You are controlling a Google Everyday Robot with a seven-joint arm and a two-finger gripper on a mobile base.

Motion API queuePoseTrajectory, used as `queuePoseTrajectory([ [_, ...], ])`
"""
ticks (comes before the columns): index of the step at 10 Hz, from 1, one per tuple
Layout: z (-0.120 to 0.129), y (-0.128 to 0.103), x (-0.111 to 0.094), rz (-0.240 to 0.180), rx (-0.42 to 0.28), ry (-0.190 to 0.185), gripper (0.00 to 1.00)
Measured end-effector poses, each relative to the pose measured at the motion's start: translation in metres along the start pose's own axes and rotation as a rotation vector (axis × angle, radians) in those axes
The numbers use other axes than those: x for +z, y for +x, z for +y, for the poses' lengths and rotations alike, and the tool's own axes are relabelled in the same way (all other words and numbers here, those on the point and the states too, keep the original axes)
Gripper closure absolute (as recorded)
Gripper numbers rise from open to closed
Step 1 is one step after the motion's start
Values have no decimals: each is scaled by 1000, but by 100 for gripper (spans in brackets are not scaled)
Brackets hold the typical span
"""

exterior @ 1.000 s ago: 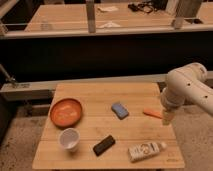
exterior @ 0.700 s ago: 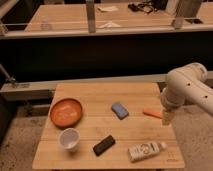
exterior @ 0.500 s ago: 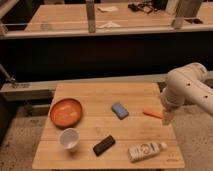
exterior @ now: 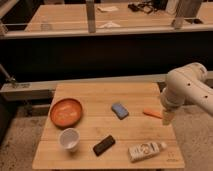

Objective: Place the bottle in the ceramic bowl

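The white bottle (exterior: 146,150) lies on its side near the front right corner of the wooden table (exterior: 95,95), cap pointing right. At the table's left side sits the orange-red ceramic bowl (exterior: 66,111), with nothing in it. My gripper (exterior: 166,118) hangs from the white arm (exterior: 187,90) over the table's right edge. It is behind and a little right of the bottle, well clear of it. It is open and holds nothing.
A white paper cup (exterior: 69,139) stands in front of the bowl. A black block (exterior: 104,145) lies left of the bottle, and a blue sponge (exterior: 119,110) sits mid-table. A small orange item (exterior: 152,113) lies just left of the gripper. A dark counter and rail run behind.
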Motion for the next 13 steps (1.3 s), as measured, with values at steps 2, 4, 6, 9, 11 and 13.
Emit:
queuePoseTrajectory([
  [2,0,0,0,0,0,0,20],
  [4,0,0,0,0,0,0,20],
  [6,8,-6,9,3,-26,-5,20],
  [9,23,-24,41,5,-69,-15,20],
  [11,28,-25,44,2,-79,-20,20],
  [13,37,-23,57,-15,-95,-32,20],
])
